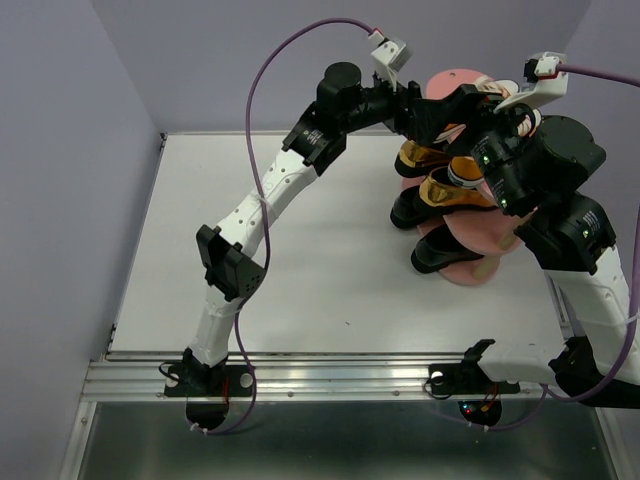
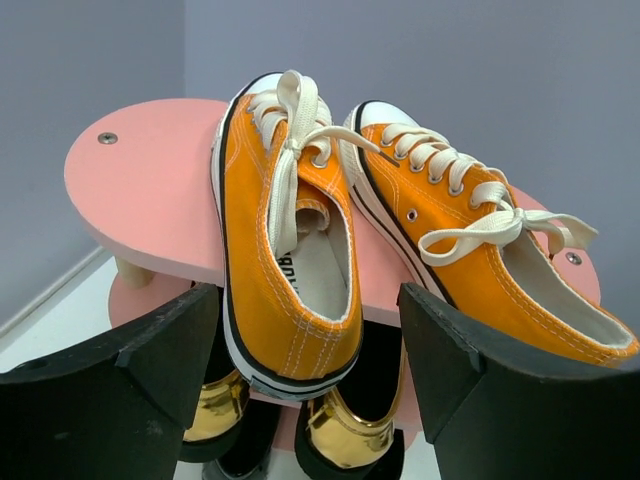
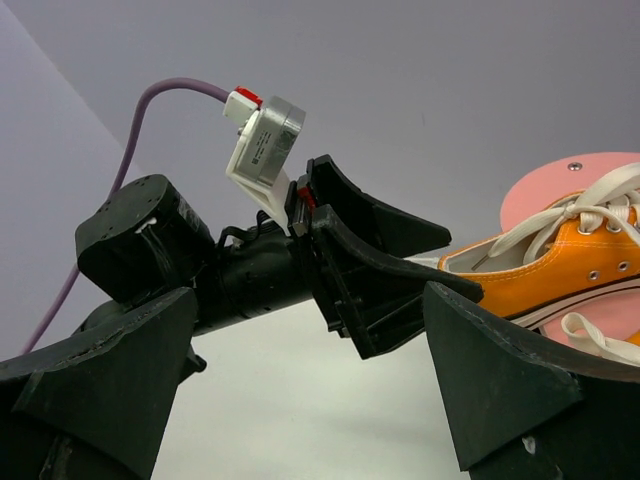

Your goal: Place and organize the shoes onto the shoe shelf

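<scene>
Reaching across the surface (image 1: 300, 250), both arms are extended to the pink shoe shelf (image 2: 150, 190). The left end effector (image 2: 308, 325) is spread wide and nothing is gripped. The heel of one orange canvas sneaker (image 2: 285, 250) is framed between its fingers, with a clear gap on one side and the sole very close to the finger on the other. The second orange sneaker (image 2: 480, 240) is set just beside the first, ahead of the same end effector and off to one side. Both are stood upright on the shelf's top board with toes pointed away. Below the left end effector, two gold loafers (image 2: 345, 435) are seen on a lower board. The black dress shoes (image 1: 440, 255) are placed lower still, near the bottom of the shelf. The right end effector (image 3: 310, 300) is also wide open and empty. The left end effector is seen directly ahead of it, and an orange sneaker on the top board is seen ahead to one side.
</scene>
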`<state>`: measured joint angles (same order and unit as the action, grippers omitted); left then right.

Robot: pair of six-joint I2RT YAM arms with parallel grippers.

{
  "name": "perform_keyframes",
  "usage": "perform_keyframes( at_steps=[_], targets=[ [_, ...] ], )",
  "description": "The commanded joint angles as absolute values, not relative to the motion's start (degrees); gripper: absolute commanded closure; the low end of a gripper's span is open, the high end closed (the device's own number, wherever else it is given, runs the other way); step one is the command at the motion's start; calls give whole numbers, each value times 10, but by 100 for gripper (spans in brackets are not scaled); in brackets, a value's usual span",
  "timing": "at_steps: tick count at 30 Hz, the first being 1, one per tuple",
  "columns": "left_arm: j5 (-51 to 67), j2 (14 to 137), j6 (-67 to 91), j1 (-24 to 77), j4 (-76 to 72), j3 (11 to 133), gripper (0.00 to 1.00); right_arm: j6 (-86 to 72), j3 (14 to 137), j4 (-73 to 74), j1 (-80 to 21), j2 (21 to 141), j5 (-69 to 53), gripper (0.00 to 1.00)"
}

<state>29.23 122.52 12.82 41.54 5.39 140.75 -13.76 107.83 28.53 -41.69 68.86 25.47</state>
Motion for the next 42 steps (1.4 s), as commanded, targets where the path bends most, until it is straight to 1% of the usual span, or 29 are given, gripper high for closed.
perform_keyframes(
  at_steps=[1, 2, 4, 14, 16, 21, 25, 30, 34, 37, 42],
  targets=[
    [283, 1165, 124, 417, 25, 1418, 14, -139, 1078, 278, -417, 685, 255, 0],
    [280, 1161, 122, 417, 25, 1416, 11, -139, 1078, 280, -417, 687, 256, 0],
    [270, 1146, 117, 417, 25, 1407, 1, -136, 1082, 287, -417, 693, 258, 0],
    [203, 1050, 80, 417, 44, 1336, 1, -129, 1089, 301, -417, 698, 274, 0],
    [172, 1021, 70, 417, 63, 1304, 1, -127, 1085, 308, -417, 687, 299, 0],
    [75, 941, 59, 417, 67, 1172, 1, -127, 1071, 343, -417, 656, 373, 0],
    [19, 862, 62, 417, 59, 1086, 1, -150, 1063, 423, -417, 631, 427, 0],
    [-49, 783, 65, 417, 57, 999, 1, -206, 1017, 503, -417, 601, 443, 0],
    [-83, 743, 70, 417, 58, 956, 1, -241, 982, 536, -417, 587, 420, 0],
    [-104, 723, 76, 416, 55, 933, 1, -257, 942, 534, -417, 585, 406, 0],
    [-105, 720, 77, 416, 59, 924, 1, -266, 925, 516, -417, 599, 419, 0]
  ],
)
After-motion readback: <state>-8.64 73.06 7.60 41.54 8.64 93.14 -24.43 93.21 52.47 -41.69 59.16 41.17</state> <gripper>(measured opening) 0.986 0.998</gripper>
